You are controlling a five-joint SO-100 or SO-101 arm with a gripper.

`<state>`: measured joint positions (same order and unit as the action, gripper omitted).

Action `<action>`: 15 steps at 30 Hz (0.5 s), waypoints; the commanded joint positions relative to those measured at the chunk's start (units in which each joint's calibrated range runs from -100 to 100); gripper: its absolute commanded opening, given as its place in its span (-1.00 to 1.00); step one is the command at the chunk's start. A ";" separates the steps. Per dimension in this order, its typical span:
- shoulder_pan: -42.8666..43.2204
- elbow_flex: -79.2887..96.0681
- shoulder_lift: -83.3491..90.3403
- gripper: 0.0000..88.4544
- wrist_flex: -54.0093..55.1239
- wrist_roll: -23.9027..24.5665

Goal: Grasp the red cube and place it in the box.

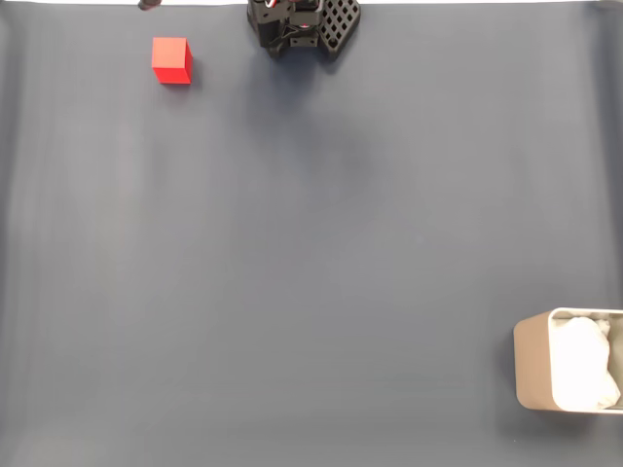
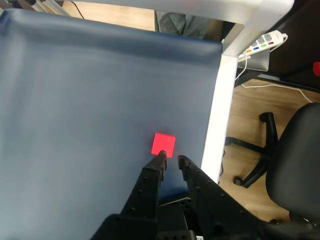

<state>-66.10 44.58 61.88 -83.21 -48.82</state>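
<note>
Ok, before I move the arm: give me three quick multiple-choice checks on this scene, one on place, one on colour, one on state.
1. In the fixed view, the red cube lies:
A. upper left
B. centre
C. inside the box

2. The mat is:
A. green
B. dark blue-grey
C. white

3. The gripper is:
A. clamped on the cube
B. holding nothing, cube just ahead of its tips
C. over the box

Answers:
1 A, the cube sits near the top-left corner, far from the box.
2 B, in both views.
3 B, the wrist view shows a gap between fingertips and cube.

Black plastic gripper [image 2: 171,160], tapered fingers, perforated grid-hole panel.
</note>
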 commanded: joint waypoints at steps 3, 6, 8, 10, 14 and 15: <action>-0.73 1.78 -0.61 -0.81 0.35 0.29; -0.81 3.33 -0.70 -0.76 0.92 0.73; -1.02 4.24 -0.70 -0.72 1.49 1.22; -1.66 5.24 -0.61 -0.65 2.31 1.81; -2.23 7.07 -1.22 -0.62 3.30 1.86; -2.37 7.52 -1.48 -0.61 3.46 1.90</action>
<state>-67.88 51.81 61.01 -81.62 -47.30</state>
